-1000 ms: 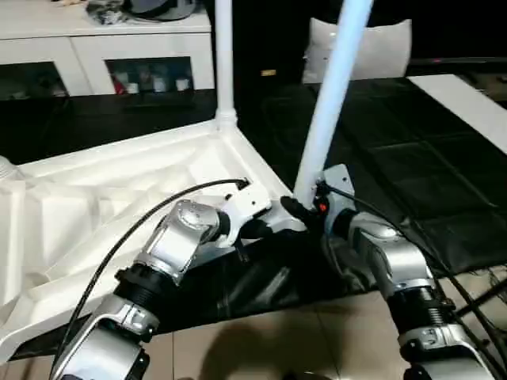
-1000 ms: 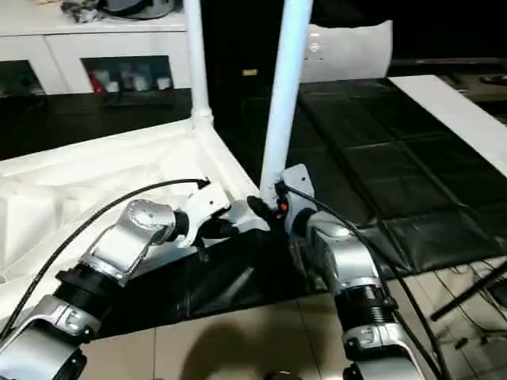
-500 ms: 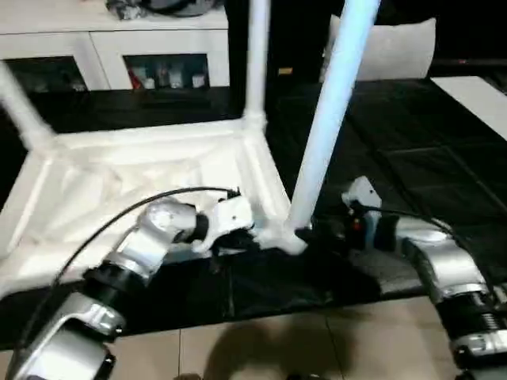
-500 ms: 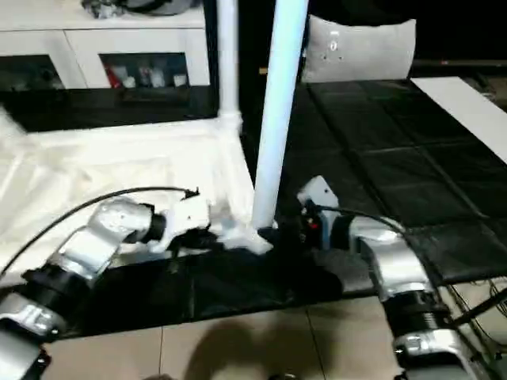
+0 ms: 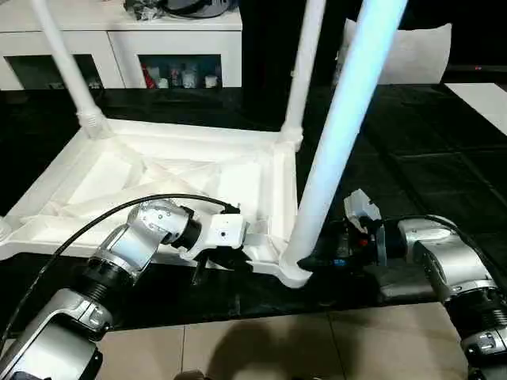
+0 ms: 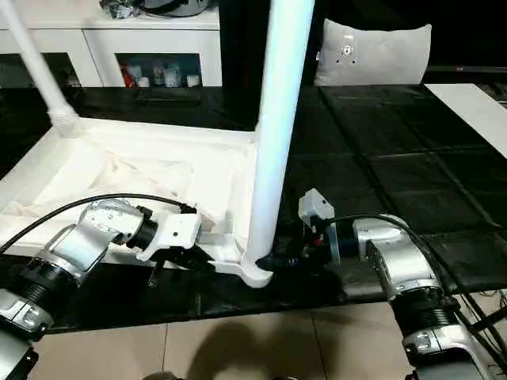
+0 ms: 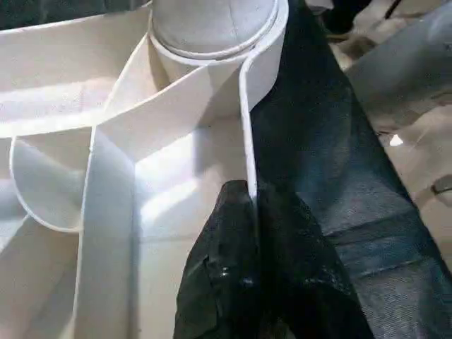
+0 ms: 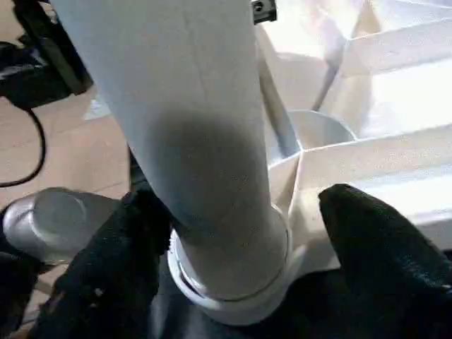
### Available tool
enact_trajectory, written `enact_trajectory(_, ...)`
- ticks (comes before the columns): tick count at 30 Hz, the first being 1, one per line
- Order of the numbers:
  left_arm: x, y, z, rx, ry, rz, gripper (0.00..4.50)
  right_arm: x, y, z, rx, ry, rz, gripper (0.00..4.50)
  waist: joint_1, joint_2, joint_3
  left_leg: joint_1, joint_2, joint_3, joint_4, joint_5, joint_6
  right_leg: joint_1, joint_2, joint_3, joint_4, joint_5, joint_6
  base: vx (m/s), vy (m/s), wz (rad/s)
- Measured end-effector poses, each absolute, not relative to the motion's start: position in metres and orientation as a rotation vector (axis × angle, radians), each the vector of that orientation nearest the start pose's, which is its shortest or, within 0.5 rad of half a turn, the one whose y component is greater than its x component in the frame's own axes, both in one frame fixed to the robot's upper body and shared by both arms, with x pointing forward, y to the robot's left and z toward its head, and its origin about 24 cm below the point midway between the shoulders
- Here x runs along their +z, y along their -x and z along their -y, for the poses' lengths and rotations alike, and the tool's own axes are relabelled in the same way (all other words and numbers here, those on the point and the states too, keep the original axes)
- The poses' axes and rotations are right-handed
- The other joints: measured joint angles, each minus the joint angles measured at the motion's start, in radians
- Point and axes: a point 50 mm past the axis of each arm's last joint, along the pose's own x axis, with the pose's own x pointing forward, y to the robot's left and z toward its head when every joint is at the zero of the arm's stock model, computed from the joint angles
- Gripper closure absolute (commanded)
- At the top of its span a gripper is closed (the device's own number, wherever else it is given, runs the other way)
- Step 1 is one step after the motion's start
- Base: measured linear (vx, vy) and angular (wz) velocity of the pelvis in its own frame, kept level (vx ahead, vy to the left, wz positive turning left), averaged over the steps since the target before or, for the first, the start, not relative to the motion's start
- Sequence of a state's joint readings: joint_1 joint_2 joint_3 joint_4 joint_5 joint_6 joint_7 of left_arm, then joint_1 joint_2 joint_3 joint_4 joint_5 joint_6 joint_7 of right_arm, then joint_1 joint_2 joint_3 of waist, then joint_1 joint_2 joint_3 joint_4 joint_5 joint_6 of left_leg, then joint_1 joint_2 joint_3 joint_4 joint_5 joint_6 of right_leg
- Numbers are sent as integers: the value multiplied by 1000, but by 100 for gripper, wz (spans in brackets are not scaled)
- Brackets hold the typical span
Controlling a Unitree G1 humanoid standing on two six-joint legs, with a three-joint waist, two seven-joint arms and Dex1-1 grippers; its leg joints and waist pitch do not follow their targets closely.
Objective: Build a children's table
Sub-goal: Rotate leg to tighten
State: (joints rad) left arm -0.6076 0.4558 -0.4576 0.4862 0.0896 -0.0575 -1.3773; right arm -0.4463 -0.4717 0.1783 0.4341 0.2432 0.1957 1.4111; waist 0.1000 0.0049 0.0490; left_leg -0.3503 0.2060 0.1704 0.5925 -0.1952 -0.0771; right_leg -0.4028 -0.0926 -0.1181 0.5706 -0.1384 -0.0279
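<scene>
left gripper (image 7: 251, 233) is pinched on the thin side wall of the white tabletop (image 7: 106, 162), black fingers (image 7: 219, 275) closed with the rim edge between them. just past it a tube leg (image 7: 212, 21) sits in the round corner socket (image 7: 272, 42). ribs run across the underside. black mat (image 7: 325, 155) lies beside it.

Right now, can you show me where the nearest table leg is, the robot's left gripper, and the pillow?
nearest table leg (image 6: 273, 134): right eye view, middle of the tube.
left gripper (image 7: 248, 212): left wrist view, fingertips pinching the tabletop's thin rim.
pillow (image 6: 372, 54): right eye view, centre of its face.
</scene>
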Motion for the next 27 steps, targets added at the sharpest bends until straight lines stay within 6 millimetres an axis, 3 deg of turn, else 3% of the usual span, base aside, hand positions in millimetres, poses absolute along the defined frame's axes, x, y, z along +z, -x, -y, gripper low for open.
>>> enact_trajectory(9,62,-301,-121,-1655,-725,-434,450,56,-284,164,1491,41,-425,200,3,0,0,0,0,0,2,0,0,0,-1,0,4,-2,3,0,0,0)
enact_trajectory(15,62,-300,-121,-1656,-708,-438,450,56,-282,163,1495,36,-429,236,4,0,0,0,0,0,2,0,0,0,-1,0,5,-3,4,0,0,0)
enact_trajectory(21,59,-300,-116,-1604,-589,-479,450,55,-278,164,1437,-3,-434,241,12,2,0,1,0,0,3,0,-1,0,-1,1,6,-3,4,0,0,0)
enact_trajectory(23,58,-304,-116,-1525,-564,-501,450,54,-282,161,1350,-1,-429,241,6,3,0,1,0,1,3,1,-2,1,-1,1,7,-3,4,0,0,0)
enact_trajectory(25,57,-308,-115,-1432,-543,-516,450,53,-289,155,1234,11,-412,243,-11,3,0,2,0,0,3,2,-3,2,-1,1,6,-3,4,0,0,0)
enact_trajectory(27,55,-312,-109,-1324,-505,-521,450,51,-300,149,1065,-4,-388,247,-40,2,0,3,0,0,4,3,-5,3,-1,-1,5,-3,4,0,0,0)
